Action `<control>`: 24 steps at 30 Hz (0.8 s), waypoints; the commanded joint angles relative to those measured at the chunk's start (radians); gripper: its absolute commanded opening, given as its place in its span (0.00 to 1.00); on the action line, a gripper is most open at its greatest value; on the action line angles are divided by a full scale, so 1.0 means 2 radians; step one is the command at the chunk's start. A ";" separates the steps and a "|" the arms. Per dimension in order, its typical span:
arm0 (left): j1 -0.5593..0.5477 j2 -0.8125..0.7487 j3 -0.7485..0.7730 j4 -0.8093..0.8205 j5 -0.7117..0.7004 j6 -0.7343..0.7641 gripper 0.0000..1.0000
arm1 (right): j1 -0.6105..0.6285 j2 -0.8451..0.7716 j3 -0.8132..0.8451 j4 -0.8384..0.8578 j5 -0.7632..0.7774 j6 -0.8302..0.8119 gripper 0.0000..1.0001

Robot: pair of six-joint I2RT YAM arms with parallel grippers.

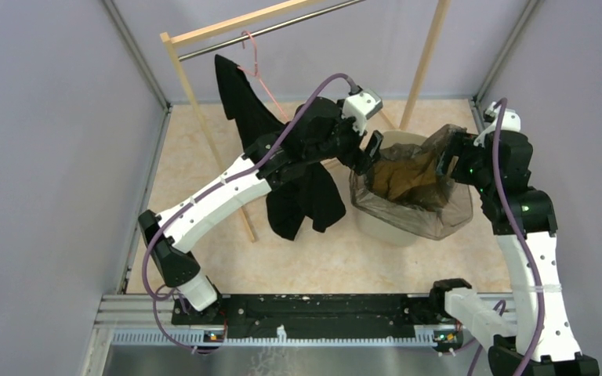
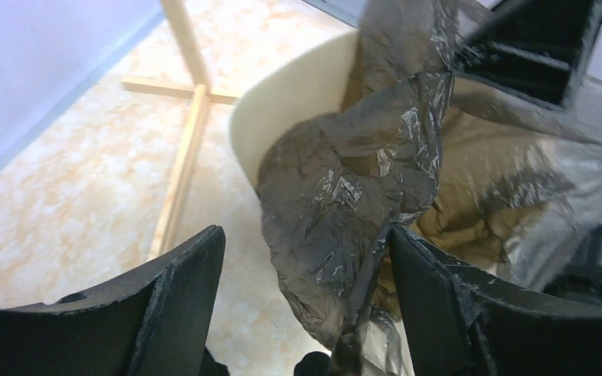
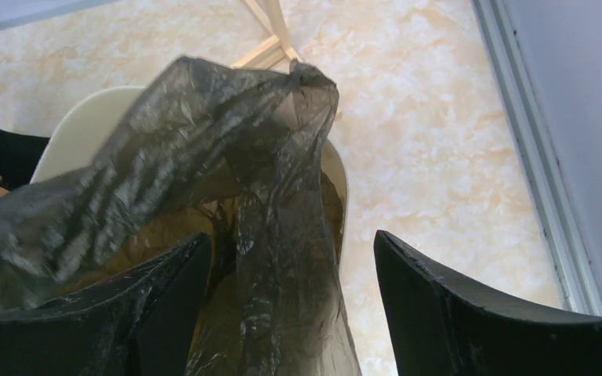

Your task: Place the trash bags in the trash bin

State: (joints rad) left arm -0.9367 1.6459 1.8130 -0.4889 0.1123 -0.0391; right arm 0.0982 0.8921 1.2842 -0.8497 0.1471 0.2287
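The trash bag (image 1: pixel 411 184) is a wrinkly brown-grey film draped over the mouth of the cream trash bin (image 1: pixel 388 229), spilling over its front and right sides. My left gripper (image 1: pixel 368 157) is at the bin's left rim, jaws wide open. In the left wrist view (image 2: pixel 306 258) a fold of bag (image 2: pixel 353 180) hangs between the jaws against the right finger (image 2: pixel 431 290), the bin wall (image 2: pixel 298 102) behind it. My right gripper (image 1: pixel 448 160) is at the right rim, open. In the right wrist view (image 3: pixel 294 258) bag film (image 3: pixel 204 141) stands between the jaws and passes behind the left finger (image 3: pixel 165 298). The bin rim (image 3: pixel 78 129) shows behind.
A wooden clothes rack (image 1: pixel 184 86) stands at the back left, its foot (image 2: pixel 184 149) beside the bin. A black T-shirt (image 1: pixel 298 196) on a pink hanger (image 1: pixel 252 59) hangs under my left arm. Purple walls close in on both sides; a metal rail (image 3: pixel 533 157) runs along the right floor edge.
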 commanded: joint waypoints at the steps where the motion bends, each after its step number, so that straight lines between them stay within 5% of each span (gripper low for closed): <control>1: 0.001 -0.004 0.032 0.010 -0.082 -0.007 0.79 | -0.008 -0.015 -0.007 0.023 -0.004 0.005 0.72; 15: 0.002 -0.017 -0.005 0.029 -0.077 -0.005 0.49 | -0.008 -0.067 -0.028 -0.026 0.020 0.011 0.58; 24: 0.007 -0.005 -0.004 0.039 -0.111 -0.039 0.29 | -0.008 -0.070 -0.061 0.006 0.044 0.007 0.31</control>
State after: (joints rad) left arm -0.9340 1.6466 1.8042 -0.4702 -0.0631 -0.0692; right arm 0.0917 0.7513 1.1835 -0.8974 0.1764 0.2462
